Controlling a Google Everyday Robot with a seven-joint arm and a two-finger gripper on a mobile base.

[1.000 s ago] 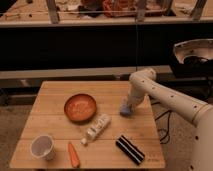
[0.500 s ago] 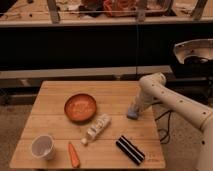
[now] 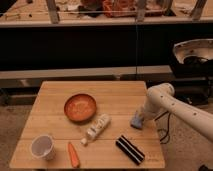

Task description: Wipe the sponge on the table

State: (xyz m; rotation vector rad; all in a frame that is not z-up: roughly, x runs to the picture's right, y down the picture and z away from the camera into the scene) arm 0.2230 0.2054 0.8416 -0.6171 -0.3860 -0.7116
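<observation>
The light-blue sponge [image 3: 136,121] lies on the wooden table [image 3: 55,97] near its right edge. My gripper [image 3: 140,116] comes down from the white arm [image 3: 170,102] on the right and holds the sponge between its fingers, down at the planks. The gripper's lower end covers part of the sponge.
An orange bowl [image 3: 80,106] sits mid-table. A white bottle [image 3: 97,127] lies on its side in front of it. A black block with white stripes [image 3: 129,149] is near the front right corner. A white cup [image 3: 42,147] and a carrot [image 3: 73,154] are front left.
The gripper and sponge have slid rightward and toward the front along the table's right side, from beside the bowl's level toward the right edge.
</observation>
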